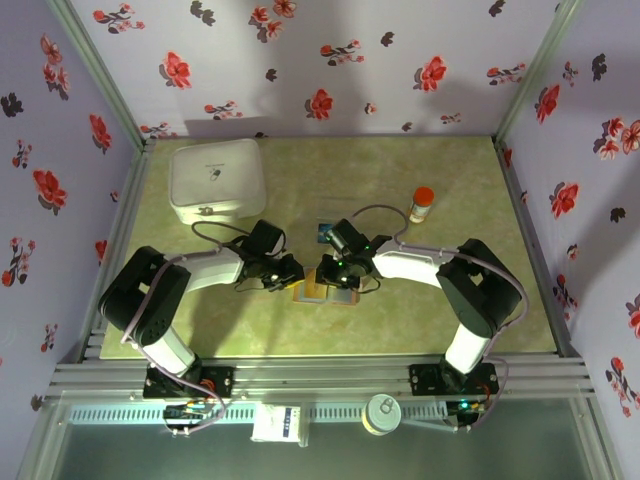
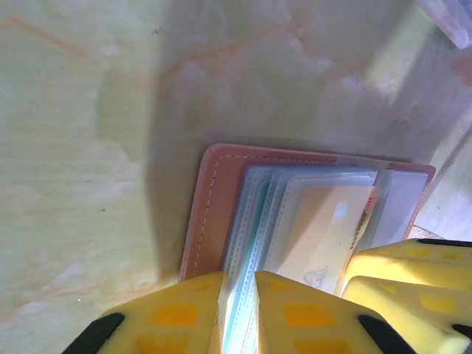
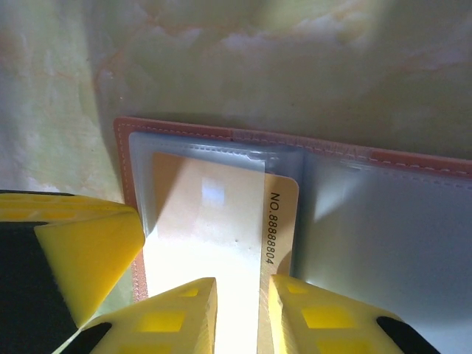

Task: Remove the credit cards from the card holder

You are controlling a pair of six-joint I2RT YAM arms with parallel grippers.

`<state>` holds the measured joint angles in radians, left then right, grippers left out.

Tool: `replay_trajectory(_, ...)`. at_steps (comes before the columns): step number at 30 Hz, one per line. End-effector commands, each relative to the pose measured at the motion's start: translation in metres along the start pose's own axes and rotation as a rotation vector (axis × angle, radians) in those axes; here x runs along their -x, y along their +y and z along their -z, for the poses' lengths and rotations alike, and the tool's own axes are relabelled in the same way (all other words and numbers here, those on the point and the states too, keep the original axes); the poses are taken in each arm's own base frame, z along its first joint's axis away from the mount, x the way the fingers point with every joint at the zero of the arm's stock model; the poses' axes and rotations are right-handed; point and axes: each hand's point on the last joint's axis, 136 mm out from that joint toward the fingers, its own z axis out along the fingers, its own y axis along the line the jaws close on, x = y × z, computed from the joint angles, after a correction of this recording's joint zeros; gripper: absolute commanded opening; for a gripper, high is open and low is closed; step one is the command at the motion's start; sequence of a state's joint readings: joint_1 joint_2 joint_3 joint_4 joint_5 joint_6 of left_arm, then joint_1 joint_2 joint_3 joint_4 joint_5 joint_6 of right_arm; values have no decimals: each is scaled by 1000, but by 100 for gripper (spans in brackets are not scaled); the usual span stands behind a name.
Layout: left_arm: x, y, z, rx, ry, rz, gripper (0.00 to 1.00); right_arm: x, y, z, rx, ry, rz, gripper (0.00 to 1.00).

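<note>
The brown card holder (image 1: 325,293) lies open at the table's middle, between both grippers. In the left wrist view its brown cover (image 2: 212,206) shows beside fanned clear sleeves. My left gripper (image 2: 237,313) is part open at the edges of those sleeves. A pale yellow credit card (image 3: 221,221) marked NO.88888804 sticks partly out of a sleeve, inside the holder's stitched rim (image 3: 332,152). My right gripper (image 3: 242,317) hovers over that card, jaws a narrow gap apart, with the card's face showing flat between them. The same card (image 2: 324,221) appears in the left wrist view. A small blue card (image 1: 325,232) lies on the table behind.
A white square box (image 1: 218,180) stands at the back left. A small bottle with a red cap (image 1: 422,204) stands at the back right. The right gripper's yellow fingers (image 2: 409,284) crowd close to my left gripper. Flowered walls enclose the table on three sides.
</note>
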<state>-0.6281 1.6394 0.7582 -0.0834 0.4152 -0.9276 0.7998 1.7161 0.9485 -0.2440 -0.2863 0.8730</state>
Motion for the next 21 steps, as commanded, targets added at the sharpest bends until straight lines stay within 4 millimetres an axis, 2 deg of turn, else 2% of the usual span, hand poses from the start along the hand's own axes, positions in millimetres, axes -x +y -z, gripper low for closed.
replay_trajectory(1, -1, 11, 0, 33, 10, -3, 17, 0, -1, 6, -32, -16, 15, 27)
replay_trajectory(21, 7, -6, 10, 24, 0, -32, 17, 4, -3, 22, -46, -64, 36, 28)
